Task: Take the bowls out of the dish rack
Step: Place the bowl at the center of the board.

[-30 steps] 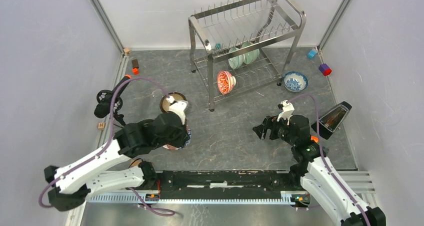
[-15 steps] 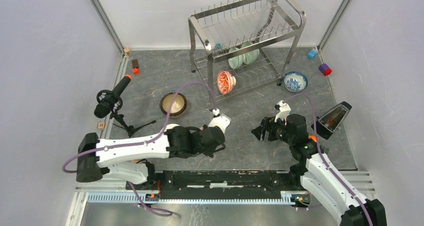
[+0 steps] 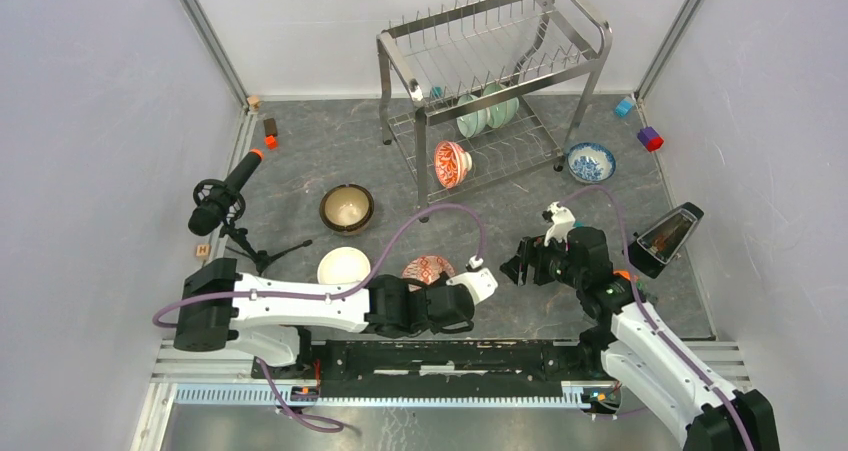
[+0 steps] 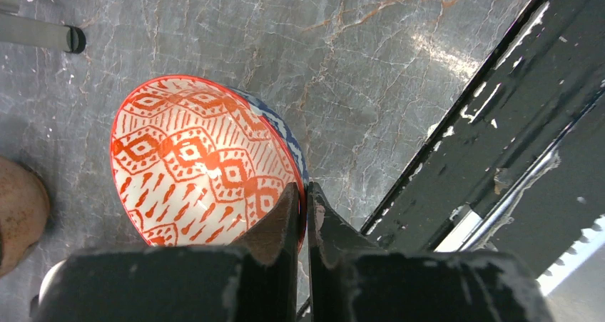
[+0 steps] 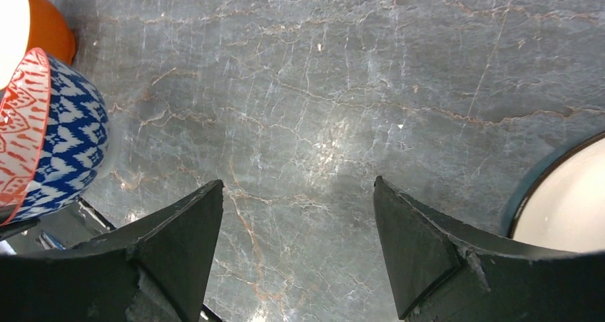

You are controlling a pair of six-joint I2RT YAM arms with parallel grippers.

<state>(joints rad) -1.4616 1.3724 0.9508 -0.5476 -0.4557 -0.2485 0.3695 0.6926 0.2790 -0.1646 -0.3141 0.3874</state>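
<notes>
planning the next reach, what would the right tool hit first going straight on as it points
Probably bare table: the open right tool frames only marble, with the patterned bowl off to its side. Depth is unclear.

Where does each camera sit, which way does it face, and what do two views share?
Top external: high behind the robot, looking down on the table, dish rack and both arms.
Left wrist: looking down past the left gripper, shut on the rim of the red-orange bowl.
Right wrist: looking down through the open right gripper at the table.
Shared: all three show that bowl.
</notes>
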